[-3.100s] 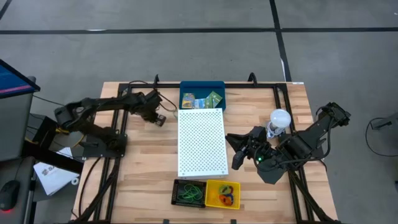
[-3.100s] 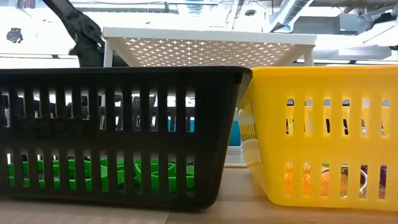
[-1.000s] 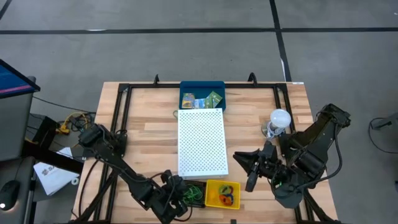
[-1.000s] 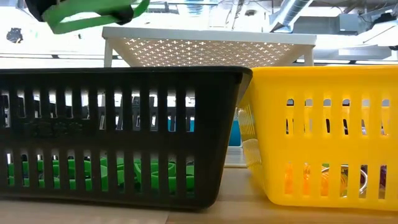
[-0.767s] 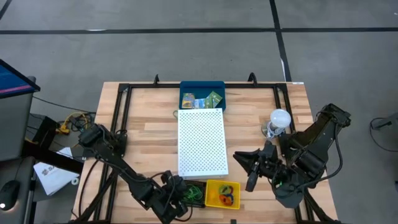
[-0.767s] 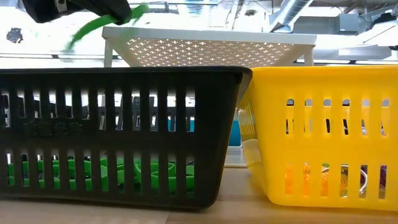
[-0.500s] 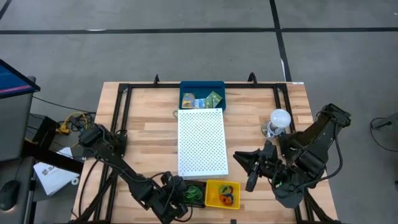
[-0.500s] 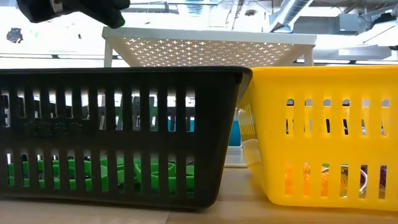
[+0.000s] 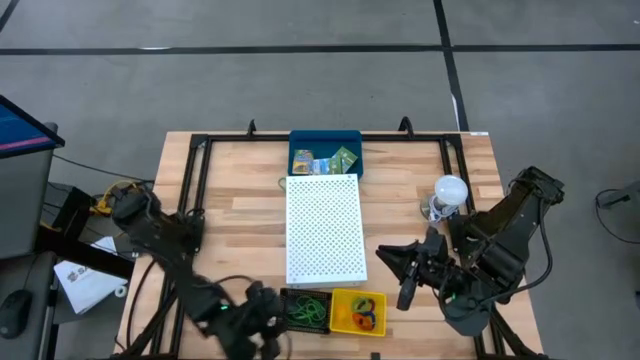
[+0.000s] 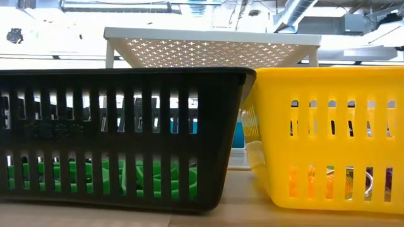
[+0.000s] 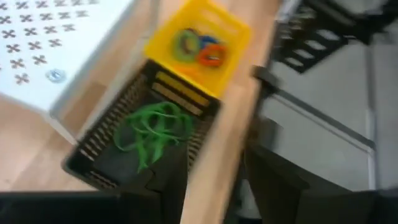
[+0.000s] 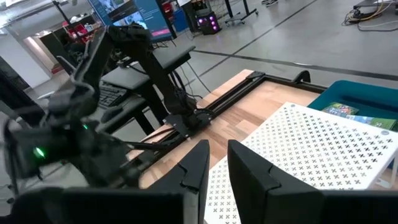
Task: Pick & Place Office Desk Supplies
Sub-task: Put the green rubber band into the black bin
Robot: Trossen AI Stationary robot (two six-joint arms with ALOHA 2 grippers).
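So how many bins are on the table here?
3. A black bin with green bands and a yellow bin side by side at the table's near edge, and a blue bin with packets at the far edge, behind the white board.

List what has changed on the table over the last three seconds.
The left gripper carried a green rubber-band loop from beside the blue tray to above the black slatted basket, let it drop in, and is now pulling back leftward. The right gripper edged nearer the yellow basket. The white perforated board and both baskets stayed put.
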